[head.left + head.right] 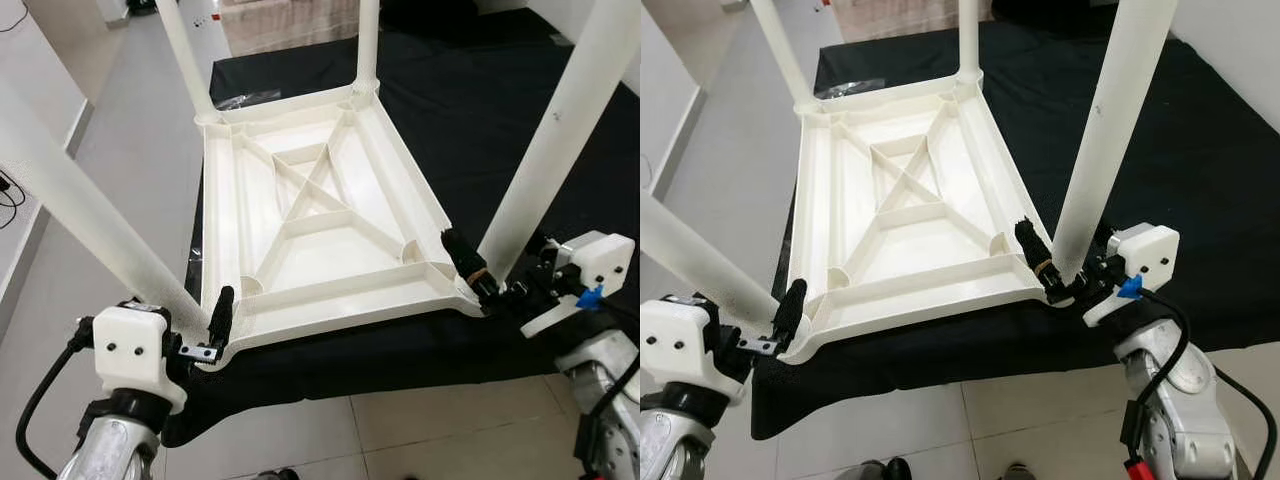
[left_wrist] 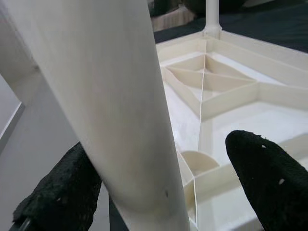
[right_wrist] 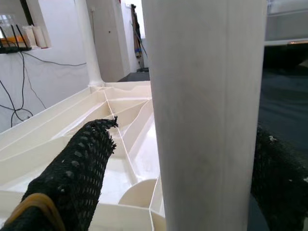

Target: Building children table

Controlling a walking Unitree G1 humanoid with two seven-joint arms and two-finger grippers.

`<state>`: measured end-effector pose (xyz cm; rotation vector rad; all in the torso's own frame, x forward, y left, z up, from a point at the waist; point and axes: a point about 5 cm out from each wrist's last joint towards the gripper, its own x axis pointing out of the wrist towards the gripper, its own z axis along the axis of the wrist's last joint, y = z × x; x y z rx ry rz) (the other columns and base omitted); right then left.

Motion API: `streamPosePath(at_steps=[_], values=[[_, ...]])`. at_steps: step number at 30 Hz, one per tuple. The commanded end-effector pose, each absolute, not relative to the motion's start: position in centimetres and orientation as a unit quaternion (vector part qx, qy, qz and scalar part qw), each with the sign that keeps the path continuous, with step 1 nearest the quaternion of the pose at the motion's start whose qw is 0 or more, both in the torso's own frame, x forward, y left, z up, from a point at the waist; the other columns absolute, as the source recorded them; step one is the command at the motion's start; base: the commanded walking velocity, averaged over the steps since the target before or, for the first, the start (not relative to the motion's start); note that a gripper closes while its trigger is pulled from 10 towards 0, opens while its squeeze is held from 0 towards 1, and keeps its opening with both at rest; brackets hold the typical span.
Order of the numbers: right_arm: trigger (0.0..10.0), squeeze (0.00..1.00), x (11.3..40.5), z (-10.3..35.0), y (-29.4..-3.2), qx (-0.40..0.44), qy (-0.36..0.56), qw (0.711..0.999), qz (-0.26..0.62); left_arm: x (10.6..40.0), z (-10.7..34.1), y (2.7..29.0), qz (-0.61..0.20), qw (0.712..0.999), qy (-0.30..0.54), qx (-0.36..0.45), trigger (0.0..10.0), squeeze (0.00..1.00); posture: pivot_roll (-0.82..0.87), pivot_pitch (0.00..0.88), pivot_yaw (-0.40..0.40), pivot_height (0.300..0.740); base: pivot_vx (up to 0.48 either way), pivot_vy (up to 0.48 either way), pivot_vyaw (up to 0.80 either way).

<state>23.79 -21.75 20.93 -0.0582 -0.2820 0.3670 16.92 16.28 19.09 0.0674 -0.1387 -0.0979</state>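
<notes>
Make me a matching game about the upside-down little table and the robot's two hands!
Things:
1. left gripper
2. right gripper
3. black cloth
4. tabletop

Places or states:
A. lies upside down, ribs showing, with four legs pointing up
B. jaws around the near leg on the robot's left
C. spread under the white table
D. jaws around the near leg on the robot's right

Pairs: 1-B, 2-D, 3-C, 4-A
</notes>
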Motion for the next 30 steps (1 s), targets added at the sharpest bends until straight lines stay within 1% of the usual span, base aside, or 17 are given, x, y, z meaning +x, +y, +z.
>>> streamPosePath(at_steps=[1, 2, 7, 13, 30], values=[[10.0, 0.00, 23.5, 20.9, -21.3, -0.018, -0.138, 0.972, 0.192, 16.7, 18.9, 16.2, -0.050, 0.996, -0.060, 0.033, 10.0, 1.00, -0.02, 0.232, 0.091, 0.740, 0.000, 0.000, 0.00], [10.0, 0.00, 23.5, 20.8, -21.3, -0.017, -0.138, 0.972, 0.191, 16.6, 18.7, 16.4, -0.042, 0.997, -0.056, 0.043, 10.0, 0.00, -0.02, 0.228, 0.088, 0.740, 0.000, 0.000, 0.00], [10.0, 0.00, 23.7, 20.6, -21.2, -0.014, -0.134, 0.973, 0.190, 16.6, 18.2, 16.9, -0.013, 0.997, -0.041, 0.063, 10.0, 0.00, -0.02, 0.224, 0.086, 0.740, 0.000, 0.000, 0.00], [10.0, 0.00, 23.8, 20.6, -21.2, -0.014, -0.132, 0.973, 0.188, 16.5, 17.9, 17.2, 0.000, 0.997, -0.031, 0.072, 10.0, 0.00, -0.02, 0.224, 0.085, 0.740, 0.000, 0.000, 0.00], [10.0, 0.00, 23.9, 20.3, -21.0, -0.011, -0.125, 0.974, 0.187, 16.6, 17.2, 17.2, 0.012, 0.997, -0.014, 0.070, 10.0, 0.00, -0.02, 0.217, 0.080, 0.740, -0.261, 0.000, 0.00]])
